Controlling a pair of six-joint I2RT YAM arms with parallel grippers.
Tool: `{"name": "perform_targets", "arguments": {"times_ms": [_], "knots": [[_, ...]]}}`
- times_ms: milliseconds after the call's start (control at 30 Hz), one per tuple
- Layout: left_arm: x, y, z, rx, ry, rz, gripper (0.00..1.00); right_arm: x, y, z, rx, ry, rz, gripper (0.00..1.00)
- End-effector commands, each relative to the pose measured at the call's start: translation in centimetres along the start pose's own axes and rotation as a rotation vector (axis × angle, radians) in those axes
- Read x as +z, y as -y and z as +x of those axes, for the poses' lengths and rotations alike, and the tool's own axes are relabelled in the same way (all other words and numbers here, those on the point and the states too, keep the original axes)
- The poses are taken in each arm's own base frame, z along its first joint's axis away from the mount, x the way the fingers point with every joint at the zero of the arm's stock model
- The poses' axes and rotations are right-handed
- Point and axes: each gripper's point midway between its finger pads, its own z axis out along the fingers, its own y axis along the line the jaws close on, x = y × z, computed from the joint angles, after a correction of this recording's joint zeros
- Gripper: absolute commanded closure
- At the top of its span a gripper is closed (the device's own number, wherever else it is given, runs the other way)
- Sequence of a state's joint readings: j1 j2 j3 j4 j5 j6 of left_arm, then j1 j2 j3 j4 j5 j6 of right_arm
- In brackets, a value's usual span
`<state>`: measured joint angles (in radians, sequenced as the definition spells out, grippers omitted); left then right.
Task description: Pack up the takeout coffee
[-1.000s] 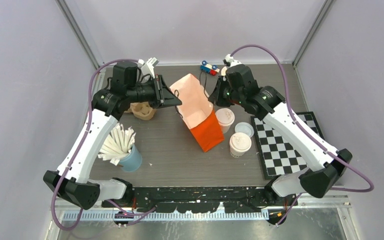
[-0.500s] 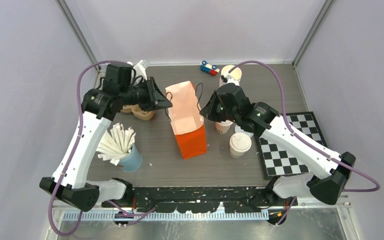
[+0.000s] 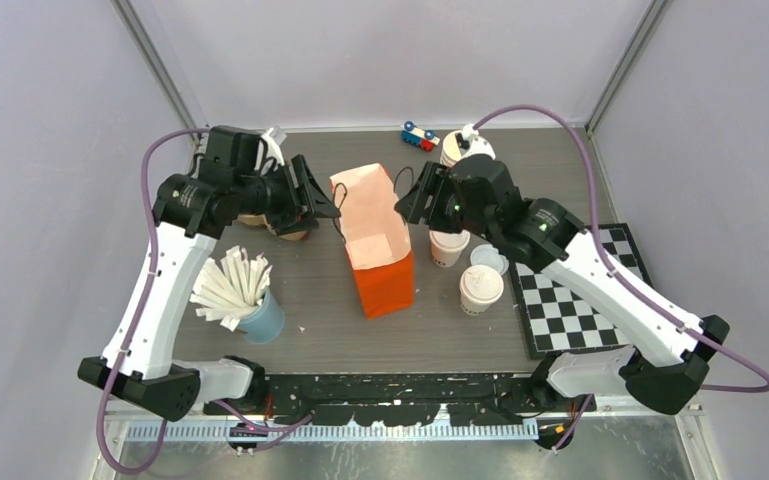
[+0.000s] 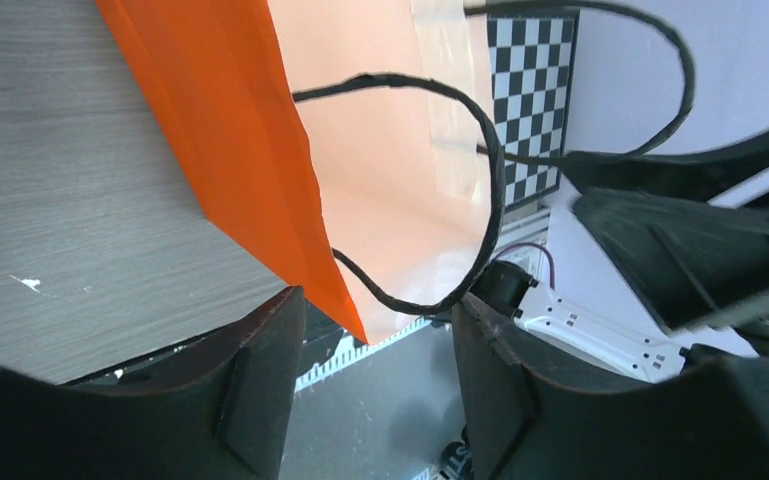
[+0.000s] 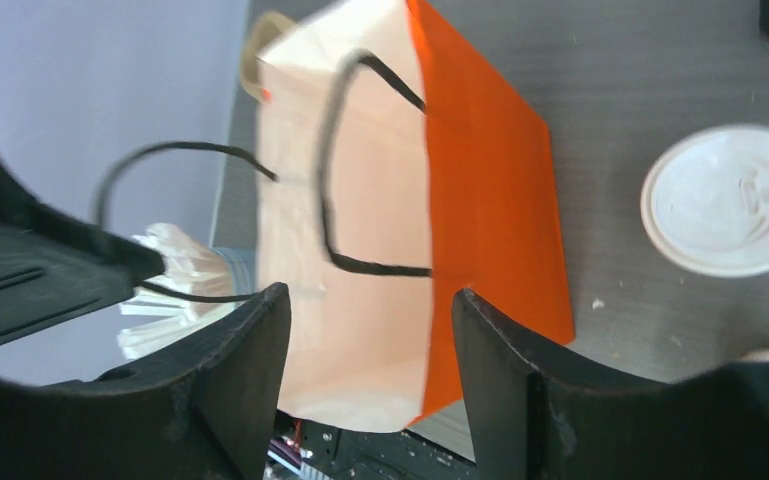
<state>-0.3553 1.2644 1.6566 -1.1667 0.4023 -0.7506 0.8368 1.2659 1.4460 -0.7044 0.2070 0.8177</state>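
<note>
The orange bag [image 3: 381, 262] stands upright and open-topped at the table's middle, its black handle loops [image 4: 490, 180] hanging free. My left gripper [image 3: 328, 203] is open at the bag's left rim, and my right gripper [image 3: 408, 202] is open at its right rim. Neither holds anything. In the left wrist view the left gripper [image 4: 375, 320] frames the bag's corner [image 4: 230, 150]. The right gripper [image 5: 368, 310] looks down into the bag [image 5: 480, 200]. Takeout coffee stands right of the bag: one lidded cup [image 3: 481, 288], another cup [image 3: 449, 246], and a white lid top [image 5: 730, 200].
A loose lid [image 3: 489, 258] lies between the cups. A blue cup of white sticks [image 3: 250, 300] is front left, and a brown cup carrier [image 3: 286, 222] sits under the left arm. A stack of cups [image 3: 456, 146] and a toy [image 3: 418, 135] are at the back, a checkerboard [image 3: 570, 295] right.
Both grippers went from shut on the bag's handles to open and let them go. The bag came forward and now stands upright on the table.
</note>
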Motion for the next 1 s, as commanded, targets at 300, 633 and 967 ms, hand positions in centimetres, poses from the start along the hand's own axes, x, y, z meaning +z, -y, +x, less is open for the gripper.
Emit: {"name": "perform_targets", "arguments": {"times_ms": [300, 633, 967], "knots": [[-1.1, 2.1, -4.2, 0.065, 0.141, 0.091, 0.34, -1.3, -3.9, -4.9, -0.197, 0.084, -0.072, 0.27], [1.1, 2.9, -5.1, 0.074, 0.072, 0.133, 0.31, 1.0, -2.2, -6.7, -0.251, 0.102, 0.011, 0.41], [-0.9, 4.3, -6.5, 0.129, 0.123, 0.126, 0.2, 1.3, -1.8, -5.5, -0.24, 0.066, -0.011, 0.48]]}}
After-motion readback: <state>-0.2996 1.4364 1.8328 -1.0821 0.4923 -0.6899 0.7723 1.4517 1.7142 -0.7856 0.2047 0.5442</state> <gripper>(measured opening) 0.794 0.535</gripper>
